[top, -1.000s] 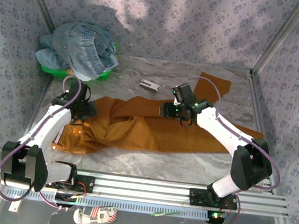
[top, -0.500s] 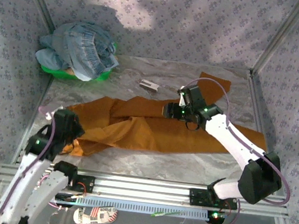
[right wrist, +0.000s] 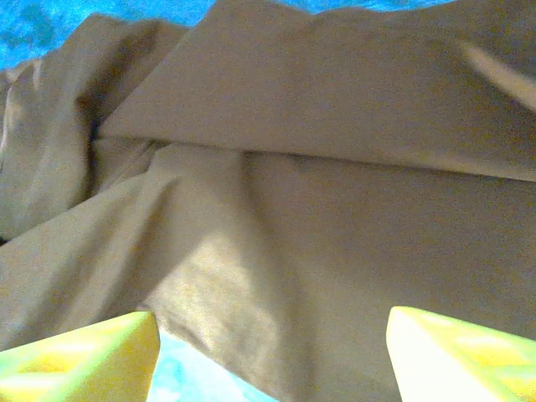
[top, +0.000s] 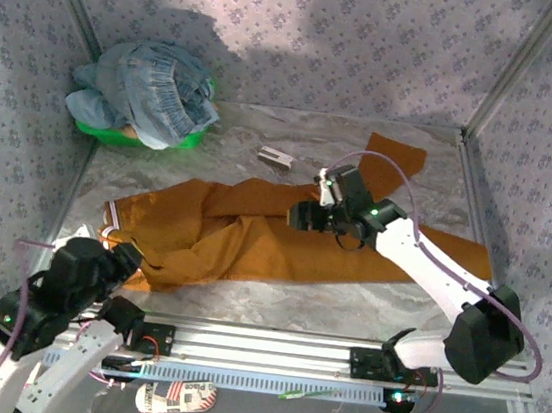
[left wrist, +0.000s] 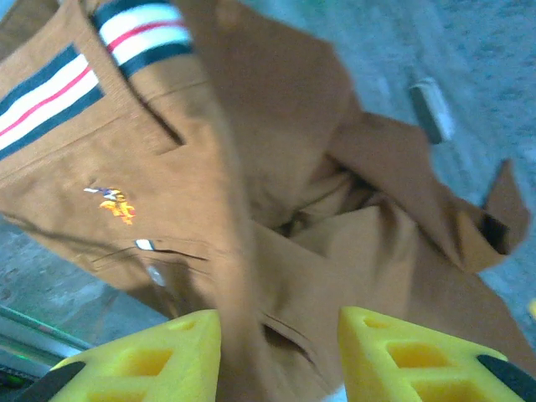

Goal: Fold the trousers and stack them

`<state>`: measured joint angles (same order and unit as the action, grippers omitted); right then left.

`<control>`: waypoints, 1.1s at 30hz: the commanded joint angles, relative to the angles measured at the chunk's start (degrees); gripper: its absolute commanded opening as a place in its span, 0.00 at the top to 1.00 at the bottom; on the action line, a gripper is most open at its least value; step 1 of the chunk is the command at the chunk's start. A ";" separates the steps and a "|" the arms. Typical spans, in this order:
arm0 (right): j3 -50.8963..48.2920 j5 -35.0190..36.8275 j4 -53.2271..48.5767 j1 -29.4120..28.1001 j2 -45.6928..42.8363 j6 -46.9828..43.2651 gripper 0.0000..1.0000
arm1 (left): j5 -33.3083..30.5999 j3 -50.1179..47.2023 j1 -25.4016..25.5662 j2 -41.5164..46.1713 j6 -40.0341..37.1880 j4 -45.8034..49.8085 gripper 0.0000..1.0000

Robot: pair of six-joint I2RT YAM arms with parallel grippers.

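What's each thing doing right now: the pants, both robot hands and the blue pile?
trousers: unfolded, lying crumpled and spread out
left hand: open, over the waist end of the trousers
right hand: open, hovering over the trouser legs
blue denim pile: heaped in the green basin

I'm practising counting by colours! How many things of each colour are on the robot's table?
orange-brown trousers: 1
blue denim heap: 1 (I can't tell how many garments are in it)
green tub under the heap: 1
small grey block: 1
Total: 4
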<state>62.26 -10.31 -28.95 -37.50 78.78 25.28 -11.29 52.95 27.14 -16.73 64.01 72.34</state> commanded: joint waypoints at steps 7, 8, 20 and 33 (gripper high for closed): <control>25.64 -0.37 0.12 -12.78 23.91 -4.62 0.28 | -2.70 14.43 -5.86 -9.34 -18.00 -3.04 0.58; 30.26 -0.91 -0.34 -14.38 28.51 -5.11 0.29 | -4.84 15.17 -5.87 -11.39 -19.07 -4.46 0.56; 52.33 -12.94 -6.94 -30.35 48.44 -11.93 0.37 | -15.63 21.65 -6.42 -23.28 -27.59 -12.01 0.47; 24.99 -5.52 -4.08 -32.88 28.73 -14.83 0.33 | -3.98 8.88 -11.50 -31.99 -25.25 -23.56 0.41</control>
<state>90.17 -20.38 -33.45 -73.17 113.25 9.61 -20.58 66.28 16.64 -45.82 36.82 53.17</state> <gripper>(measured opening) 0.665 0.582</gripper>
